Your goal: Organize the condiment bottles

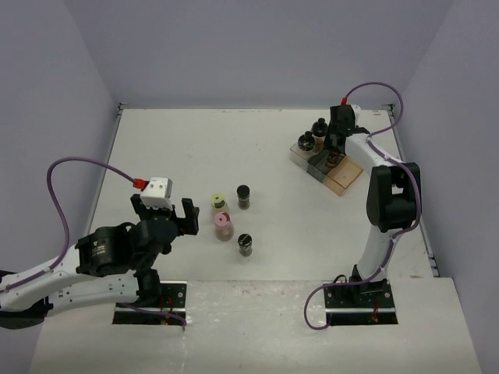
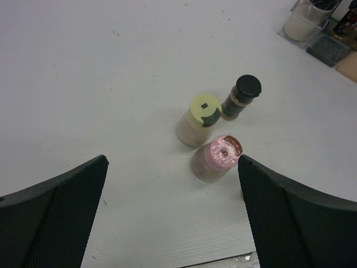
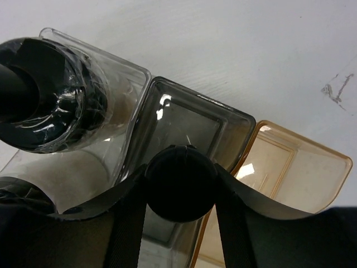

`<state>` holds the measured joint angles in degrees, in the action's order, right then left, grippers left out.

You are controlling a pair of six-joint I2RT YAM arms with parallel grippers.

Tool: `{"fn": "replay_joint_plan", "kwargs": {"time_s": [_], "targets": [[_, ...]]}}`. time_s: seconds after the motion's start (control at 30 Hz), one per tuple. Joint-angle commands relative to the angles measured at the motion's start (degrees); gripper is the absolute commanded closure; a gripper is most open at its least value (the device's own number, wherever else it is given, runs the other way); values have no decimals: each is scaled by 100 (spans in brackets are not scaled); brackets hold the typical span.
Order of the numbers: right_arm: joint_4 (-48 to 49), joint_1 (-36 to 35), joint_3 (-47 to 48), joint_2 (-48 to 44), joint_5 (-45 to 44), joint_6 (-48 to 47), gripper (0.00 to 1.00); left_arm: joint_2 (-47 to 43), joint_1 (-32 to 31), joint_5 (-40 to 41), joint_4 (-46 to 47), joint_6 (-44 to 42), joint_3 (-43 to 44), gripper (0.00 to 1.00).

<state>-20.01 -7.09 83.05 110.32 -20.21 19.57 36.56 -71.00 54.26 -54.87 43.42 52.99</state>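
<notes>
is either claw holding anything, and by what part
The right claw grips a dark-capped bottle by its cap, at the tray. The left claw is open and holds nothing.

L wrist cam: left gripper [image 2: 172, 162] jaws wide apart. Pink-capped clear spice jar [image 2: 218, 159] upright on white tabletop [image 2: 83, 67], near tip of frame-R finger [image 2: 290, 218]. Pale-yellow-capped clear spice jar [image 2: 198, 120] just behind it. Black-capped small clear jar [image 2: 241, 96] just beside yellow one, frame-R. Clear plastic tray [image 2: 298, 28] in top-R corner.
</notes>
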Motion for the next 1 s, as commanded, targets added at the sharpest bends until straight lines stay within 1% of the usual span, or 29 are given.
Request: {"fn": "replay_joint_plan", "kwargs": {"time_s": [0.0, 0.07, 0.1, 0.17, 0.2, 0.27, 0.37, 0.4, 0.43, 0.47, 0.53, 0.57, 0.6, 0.63, 0.67, 0.7, 0.73, 0.77, 0.83, 0.87, 0.93, 0.97], "targets": [[-327, 15, 343, 112, 228, -77, 50, -70, 7, 102, 231, -114, -43, 0], [-354, 15, 291, 51, 193, -41, 47, -61, 16, 94, 231, -114, -43, 0], [-354, 15, 230, 16, 201, 2, 42, -61, 8, 94, 231, -114, -43, 0], [-389, 15, 203, -124, 236, 99, 37, -35, 16, 94, 240, -123, -52, 0], [-451, 15, 221, -186, 263, 143, 33, -26, 8, 94, 240, -123, -52, 0], [-618, 6, 265, -344, 324, 239, 32, 9, 8, 102, 240, -123, -52, 0], [-776, -29, 291, -853, 368, 310, 28, 106, 7, 137, 231, -106, -52, 0], [-855, -73, 343, -1159, 368, 328, 28, 132, 7, 146, 214, -97, -52, 0], [-977, -116, 361, -1327, 360, 345, 27, 220, 16, 225, 118, -1, -26, 0], [-1022, -256, 353, -1512, 333, 337, 23, 281, 25, 312, 13, 122, -8, 0], [-1153, -494, 274, -2101, 228, 284, 22, 500, 191, 558, -408, 638, 96, 0], [-1206, -808, 117, -2303, 263, 249, 14, 571, 401, 577, -462, 711, 106, 0], [-1251, -1011, 2, -2505, 306, 257, 10, 624, 507, 568, -454, 721, 106, 0], [-1286, -1205, -138, -2890, 429, 266, 1, 738, 622, 499, -359, 616, 97, 0], [-1234, -1433, -296, -3068, 595, 284, 1, 791, 718, 446, -297, 546, 89, 0], [-1129, -1888, -646, -3322, 858, 319, 1, 853, 937, 402, -235, 414, 80, 0], [-1050, -2101, -797, -3403, 921, 363, 1, 984, 1043, 358, -200, 413, 80, 0], [-962, -2538, -1077, -3464, 948, 485, 1, 1046, 1192, 357, -208, 413, 88, 0], [-707, -2919, -1255, -3456, 1001, 626, 1, 1160, 1273, 444, -365, 562, 132, 0], [-610, -3234, -1360, -3395, 1010, 688, 5, 1187, 1317, 471, -445, 649, 150, 0], [-486, -3499, -1318, -3185, 975, 680, 10, 1152, 1335, 533, -524, 773, 159, 0], [-556, -3701, -1117, -2844, 931, 645, 14, 1109, 1343, 533, -525, 773, 167, 0]]}}
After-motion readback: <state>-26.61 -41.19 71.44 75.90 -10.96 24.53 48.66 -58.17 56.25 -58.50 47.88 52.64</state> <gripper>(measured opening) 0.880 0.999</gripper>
